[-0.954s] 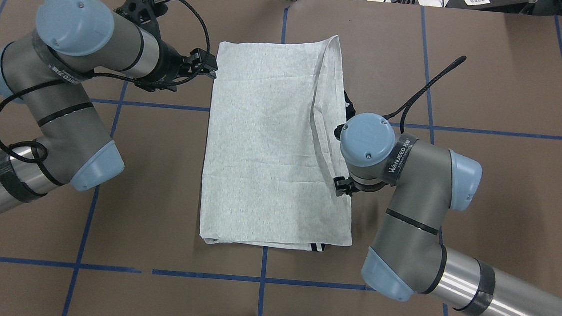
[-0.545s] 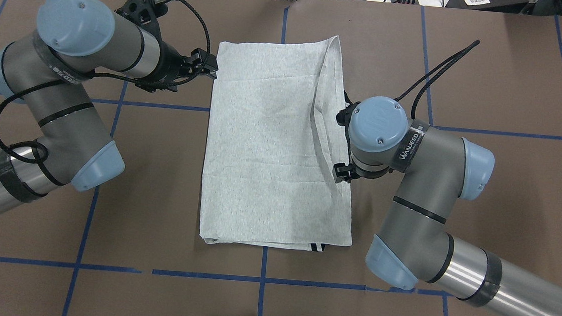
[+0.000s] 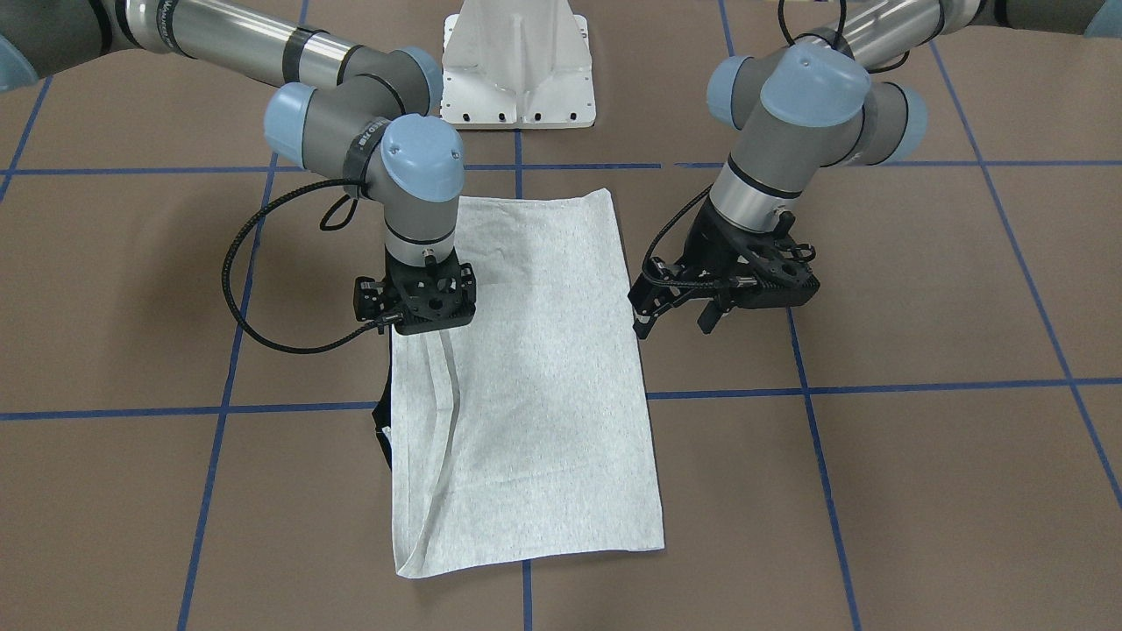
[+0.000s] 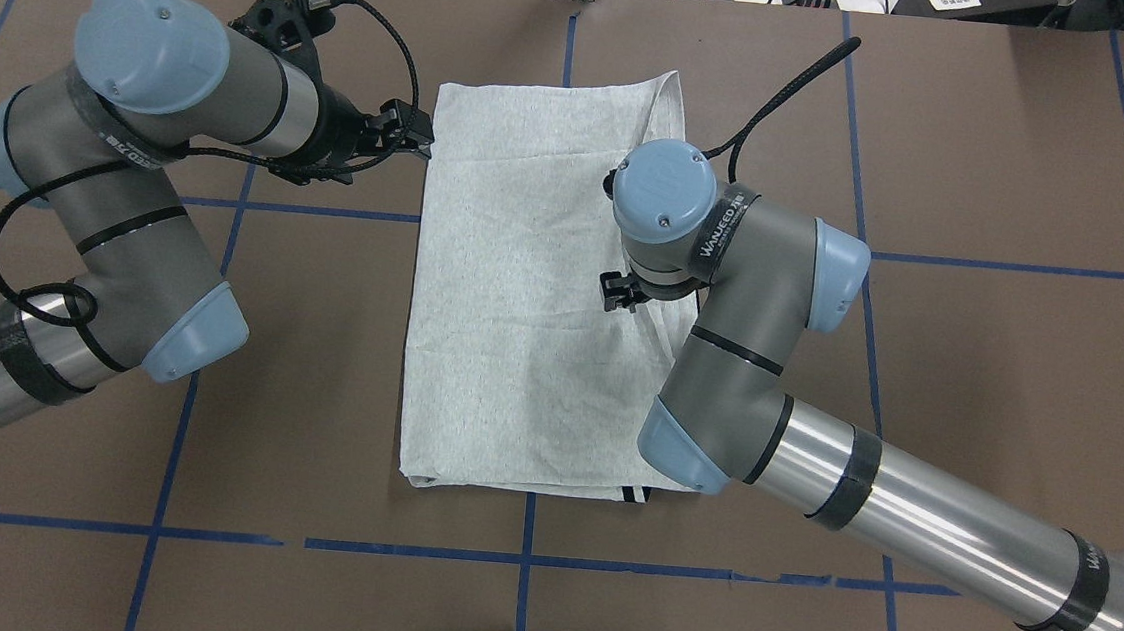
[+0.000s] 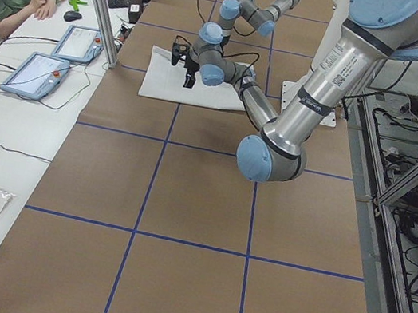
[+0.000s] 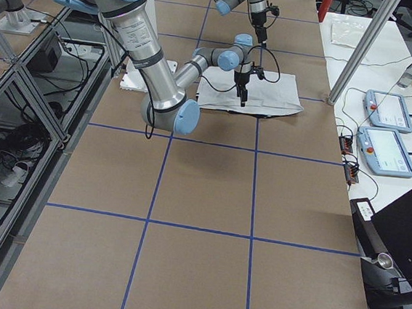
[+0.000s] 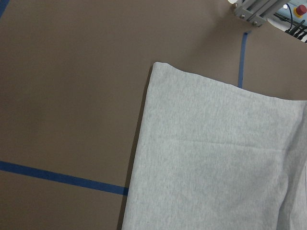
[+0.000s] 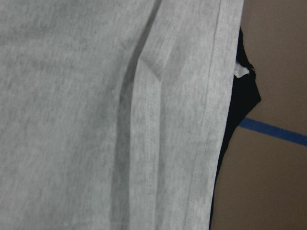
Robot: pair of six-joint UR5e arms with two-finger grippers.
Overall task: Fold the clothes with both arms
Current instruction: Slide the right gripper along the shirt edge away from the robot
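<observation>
Grey jersey shirt (image 4: 523, 302), soft, light and limp, is laid folded lengthwise on the table (image 4: 914, 434); it is best taken at corners or hems. Beside its far corner the left gripper (image 3: 673, 322) is held spread and empty. Whether the right gripper (image 3: 425, 307) is spread cannot be told. Since a second ago it is brought from beside the edge to over the side fold.

"WANJEED" in white on black band (image 4: 720, 236) around right arm (image 4: 778, 272), other markings illegible
</observation>
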